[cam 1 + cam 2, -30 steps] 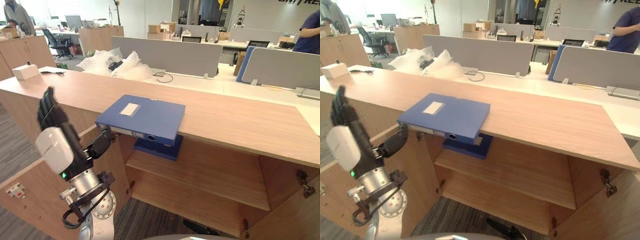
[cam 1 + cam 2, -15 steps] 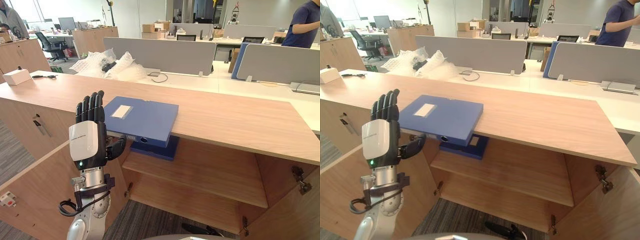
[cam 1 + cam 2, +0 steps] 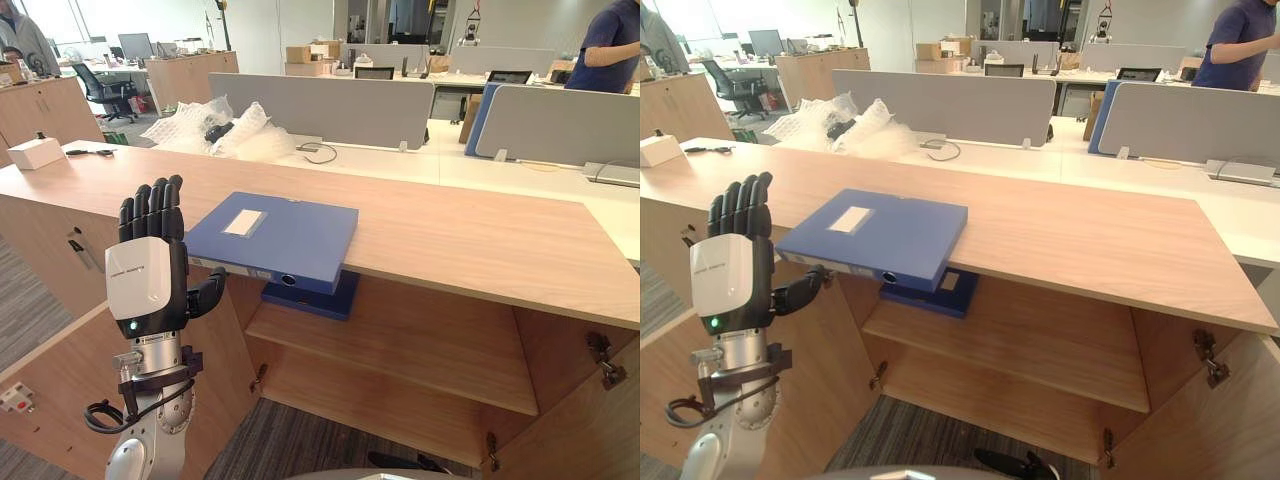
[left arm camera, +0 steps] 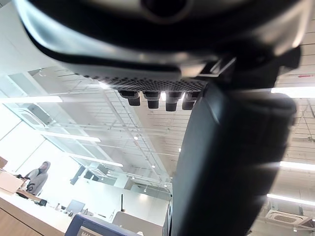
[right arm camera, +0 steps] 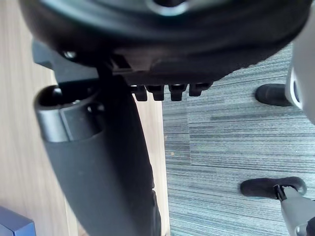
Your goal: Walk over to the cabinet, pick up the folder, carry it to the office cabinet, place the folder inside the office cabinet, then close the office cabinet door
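1. Blue folder (image 3: 275, 237) lies flat on the wooden cabinet top (image 3: 480, 235), overhanging its front edge.
2. Left hand (image 3: 147, 275) stands upright near it, fingers straight, empty.
3. Right hand (image 5: 98, 162) hangs open, empty, above carpet (image 5: 236, 137).

Right up close on the right hand (image 5: 162, 44) here: its dark bulk spans one edge of the view, and the thumb (image 5: 98, 167) juts out thick and long across the middle. Beside it sits the row of fingertips (image 5: 156, 91), short and level, relaxed, with nothing between them and the thumb. Past the hand, a light wooden panel (image 5: 19, 147) runs along one side, its edge meeting grey striped carpet (image 5: 221, 142) on the other. And there, tucked in at the corner against the wood, a blue object (image 5: 14, 227), just its corner, too little to name.
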Tool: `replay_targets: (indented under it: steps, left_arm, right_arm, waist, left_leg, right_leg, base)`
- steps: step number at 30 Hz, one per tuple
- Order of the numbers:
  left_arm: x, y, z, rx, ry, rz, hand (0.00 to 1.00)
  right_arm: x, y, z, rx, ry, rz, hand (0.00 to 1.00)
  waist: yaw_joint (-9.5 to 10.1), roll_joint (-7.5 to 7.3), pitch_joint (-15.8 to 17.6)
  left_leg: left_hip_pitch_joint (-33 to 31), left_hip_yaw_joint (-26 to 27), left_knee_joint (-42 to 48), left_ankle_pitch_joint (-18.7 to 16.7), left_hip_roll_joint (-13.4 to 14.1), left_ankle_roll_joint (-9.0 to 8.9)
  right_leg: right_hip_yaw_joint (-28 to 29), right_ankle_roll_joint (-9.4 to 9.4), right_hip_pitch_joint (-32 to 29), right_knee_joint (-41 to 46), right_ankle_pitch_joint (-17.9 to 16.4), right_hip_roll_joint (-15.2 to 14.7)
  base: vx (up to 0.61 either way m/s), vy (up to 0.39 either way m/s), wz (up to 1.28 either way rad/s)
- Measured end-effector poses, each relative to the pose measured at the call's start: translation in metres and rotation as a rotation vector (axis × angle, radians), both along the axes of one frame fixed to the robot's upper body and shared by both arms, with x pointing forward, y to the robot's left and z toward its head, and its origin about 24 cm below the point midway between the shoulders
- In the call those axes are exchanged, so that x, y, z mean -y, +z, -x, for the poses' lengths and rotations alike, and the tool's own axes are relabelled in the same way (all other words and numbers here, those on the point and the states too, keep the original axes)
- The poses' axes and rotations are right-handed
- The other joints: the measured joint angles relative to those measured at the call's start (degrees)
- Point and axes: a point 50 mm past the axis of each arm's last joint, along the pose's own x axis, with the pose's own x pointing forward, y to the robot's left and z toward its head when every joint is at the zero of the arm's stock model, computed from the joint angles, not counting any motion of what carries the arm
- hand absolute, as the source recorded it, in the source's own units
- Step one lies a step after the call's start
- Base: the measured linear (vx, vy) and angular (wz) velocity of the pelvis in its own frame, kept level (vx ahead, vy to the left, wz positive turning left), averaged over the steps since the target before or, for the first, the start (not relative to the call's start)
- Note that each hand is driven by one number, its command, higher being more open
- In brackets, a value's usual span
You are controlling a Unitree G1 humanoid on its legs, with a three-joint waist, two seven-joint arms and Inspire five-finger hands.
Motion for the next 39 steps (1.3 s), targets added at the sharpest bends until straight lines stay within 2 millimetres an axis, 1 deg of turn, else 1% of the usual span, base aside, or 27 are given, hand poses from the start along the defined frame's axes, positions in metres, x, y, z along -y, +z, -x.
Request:
replay_targets:
  steps: [8,11,14,16,17,22,26,32,35,39]
  left_arm:
    - [0.001,-0.001,-0.001,-0.013,-0.013,-0.002,1.0]
    - [0.002,-0.005,-0.002,-0.037,-0.032,-0.01,1.0]
    - [0.001,-0.015,-0.004,-0.097,-0.046,-0.02,1.0]
    - [-0.002,-0.022,-0.005,-0.133,-0.043,-0.025,1.0]
    - [-0.007,-0.028,-0.005,-0.174,-0.039,-0.039,1.0]
    - [-0.017,-0.042,-0.008,-0.261,-0.022,-0.067,1.0]
    - [-0.02,-0.043,-0.012,-0.283,-0.024,-0.084,1.0]
    - [-0.024,-0.047,-0.014,-0.312,-0.023,-0.094,1.0]
    - [-0.028,-0.046,-0.014,-0.321,-0.022,-0.138,1.0]
    - [-0.028,-0.041,-0.023,-0.319,-0.045,-0.209,1.0]
  right_arm:
    - [0.001,0.0,-0.001,0.001,0.012,0.005,1.0]
    - [0.001,0.0,-0.002,0.001,0.036,0.012,1.0]
    - [0.001,0.001,-0.004,0.006,0.062,0.013,1.0]
    - [0.002,0.001,-0.005,0.01,0.072,0.016,1.0]
    - [0.002,0.001,-0.005,0.01,0.08,0.017,1.0]
    - [0.007,0.002,-0.006,0.013,0.1,0.033,1.0]
    - [0.009,0.003,-0.01,0.028,0.139,0.05,1.0]
    - [0.01,0.004,-0.014,0.039,0.175,0.056,1.0]
    - [0.011,0.004,-0.014,0.036,0.208,0.068,1.0]
    - [0.011,0.004,-0.013,0.033,0.226,0.074,1.0]
  waist:
    - [-0.05,0.25,0.16]
    - [-0.12,0.39,0.19]
    - [-0.36,0.74,0.38]
    - [-0.49,0.95,0.53]
    - [-0.5,1.11,0.56]
    - [-0.91,1.03,1.02]
    - [-1.36,0.88,2.08]
    - [-2.15,1.27,2.65]
    - [-2.2,1.25,2.64]
    - [-2.19,1.26,2.64]
  left_leg:
    - [0.18,0.24,-0.03,0.0,0.04,0.0]
    - [0.34,0.44,-0.08,0.0,0.09,0.0]
    - [0.47,0.62,-0.16,0.0,0.15,0.0]
    - [0.97,0.74,-0.89,0.13,0.18,0.08]
    - [1.66,1.14,-1.85,0.43,0.21,0.13]
    - [2.29,1.65,-3.12,0.89,0.03,0.23]
    - [2.39,1.84,-3.12,0.89,0.04,0.24]
    - [2.73,2.36,-3.16,0.88,0.15,0.24]
    - [2.86,2.62,-3.18,0.88,0.24,0.24]
    - [2.88,2.86,-3.21,0.88,0.24,0.23]
  right_leg:
    - [0.32,-0.01,0.0,0.01,0.0,0.01]
    - [0.62,-0.01,-0.01,0.04,0.0,0.03]
    - [0.89,-0.02,-0.07,0.11,0.01,0.05]
    - [1.04,-0.09,-0.07,0.16,0.02,0.14]
    - [1.34,-0.12,-0.07,0.14,0.01,0.17]
    - [1.65,-0.12,-0.19,-0.05,0.01,0.05]
    - [1.78,-0.19,-0.11,-0.2,0.06,0.08]
    - [2.43,-0.4,-0.06,-0.23,0.2,0.13]
    - [2.66,-0.44,-0.07,-0.26,0.27,0.19]
    - [2.89,-0.38,-0.1,-0.48,0.56,0.17]
  base:
    - [0.0,0.001,0.0]
    - [0.0,0.0,-0.04]
    - [0.0,0.0,-0.04]
    - [-0.01,0.003,-0.07]
    - [-0.01,0.01,-0.11]
    - [0.0,0.007,-0.04]
    - [0.0,0.0,-0.01]
    - [-0.02,0.003,-0.05]
    - [-0.03,0.002,-0.04]
    - [-0.02,0.006,-0.02]
